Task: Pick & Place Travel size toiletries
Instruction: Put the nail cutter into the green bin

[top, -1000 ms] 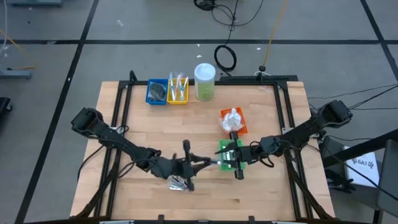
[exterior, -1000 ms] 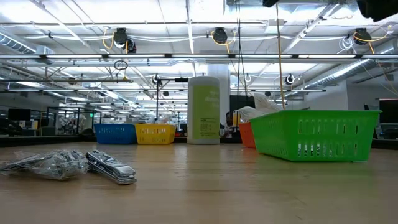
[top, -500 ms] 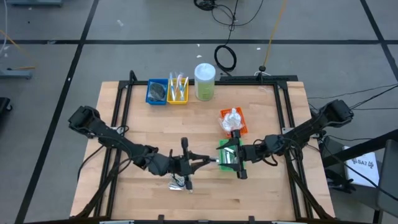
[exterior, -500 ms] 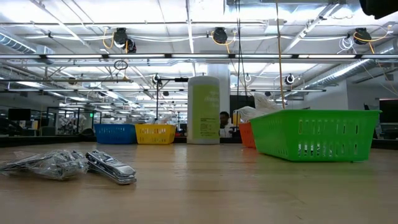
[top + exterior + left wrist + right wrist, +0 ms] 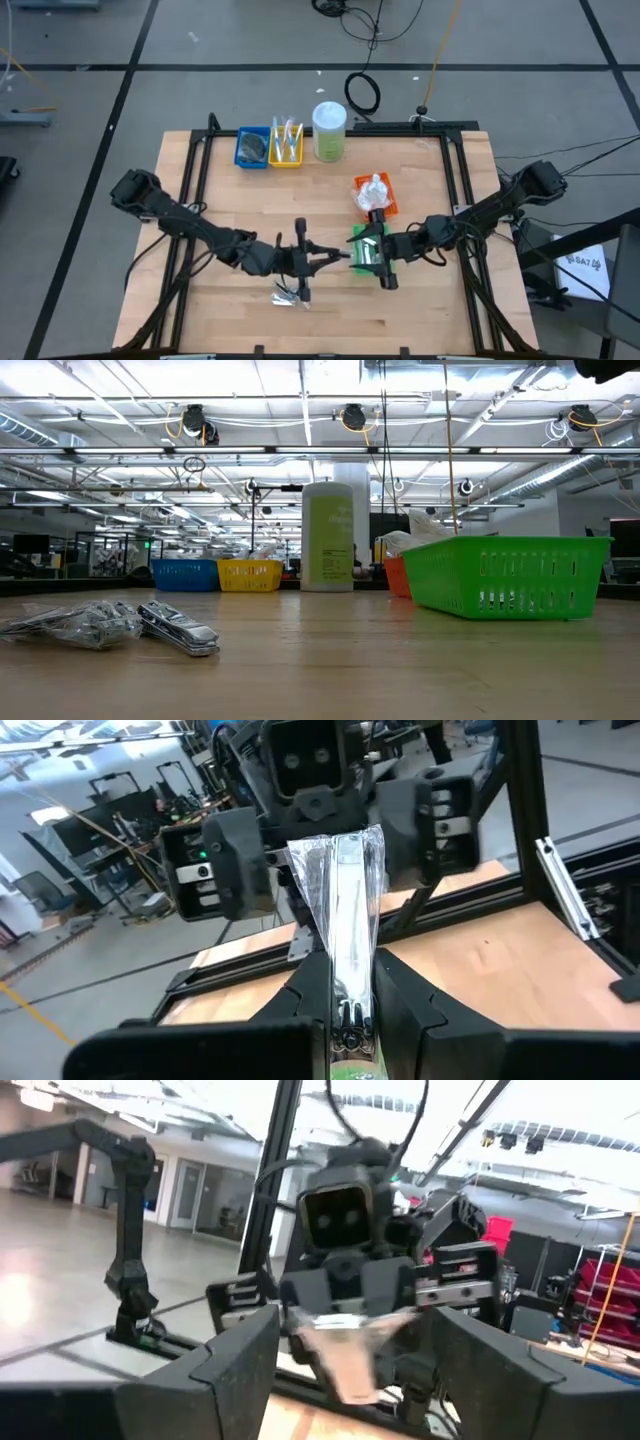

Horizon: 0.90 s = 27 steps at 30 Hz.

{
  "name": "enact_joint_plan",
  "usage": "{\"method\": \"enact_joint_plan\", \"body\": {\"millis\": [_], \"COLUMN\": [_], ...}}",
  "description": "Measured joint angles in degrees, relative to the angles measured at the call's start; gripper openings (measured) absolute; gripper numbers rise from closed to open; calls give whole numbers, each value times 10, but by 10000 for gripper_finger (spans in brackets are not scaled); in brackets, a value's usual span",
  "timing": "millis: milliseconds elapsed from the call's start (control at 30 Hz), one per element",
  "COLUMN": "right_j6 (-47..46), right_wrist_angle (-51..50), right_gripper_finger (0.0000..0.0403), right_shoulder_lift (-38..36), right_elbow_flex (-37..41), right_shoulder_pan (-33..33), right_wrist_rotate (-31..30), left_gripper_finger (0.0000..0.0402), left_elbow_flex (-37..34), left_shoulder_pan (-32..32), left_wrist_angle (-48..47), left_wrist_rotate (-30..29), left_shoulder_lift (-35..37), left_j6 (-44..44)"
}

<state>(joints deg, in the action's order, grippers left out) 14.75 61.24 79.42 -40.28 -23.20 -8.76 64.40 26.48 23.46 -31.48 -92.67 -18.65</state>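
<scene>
The counter point(image 5: 420, 170) was seen from above with both arms brought together over its front half, claw facing claw. Along the back edge stood a blue tray point(image 5: 251, 147), a yellow tray point(image 5: 286, 145) and a tall white canister with a green label; an orange tray point(image 5: 376, 196) sat right of centre, and a green tray point(image 5: 369, 250) just in front of it.

The step in hand was judged to be a hand-over in mid-air. The left claw point(image 5: 322, 254) was clenched on a slim wrapped stick point(image 5: 345, 935), gripped at one end, with the free end held out toward the right claw point(image 5: 368, 254). The right claw hovered above the green tray, its fingers spread on either side of the stick's far end; in its own wrist view nothing was pinched between them, so no grasp was counted on that side.

Loose wrapped items point(image 5: 290, 294) were noted on the counter near the front edge, below the left claw, not yet sorted. From the low view they appeared as a crinkly clear bundle point(image 5: 75, 623) with a silvery sachet point(image 5: 180, 629) beside it.

The next move was judged to call for the right claw to be closed on the stick's free end before the left is released. Release over the green tray would follow.
</scene>
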Motion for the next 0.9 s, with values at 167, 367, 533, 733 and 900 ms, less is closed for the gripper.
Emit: {"method": "enact_joint_plan", "body": {"millis": [167,367,533,733,900], "right_j6": [-4,-5,-2,-2,2], "right_wrist_angle": [-15,-10,-2,-17,-28], "right_gripper_finger": [247,238,190,99,40], "right_shoulder_lift": [9,13,13,13,13], "right_elbow_flex": [-3,-4,-4,-4,-4], "right_shoulder_pan": [7,7,7,19,24], "right_wrist_rotate": [0,-1,-1,-1,-4], "left_gripper_finger": [35,35,35,35,36], "left_elbow_flex": [0,0,0,0,0], "left_shoulder_pan": [-20,-36,-37,-36,-37], "left_wrist_angle": [2,3,2,0,-3], "left_wrist_rotate": [35,62,65,66,60], "left_shoulder_lift": [0,0,0,0,1], "left_j6": [14,24,23,23,34]}}
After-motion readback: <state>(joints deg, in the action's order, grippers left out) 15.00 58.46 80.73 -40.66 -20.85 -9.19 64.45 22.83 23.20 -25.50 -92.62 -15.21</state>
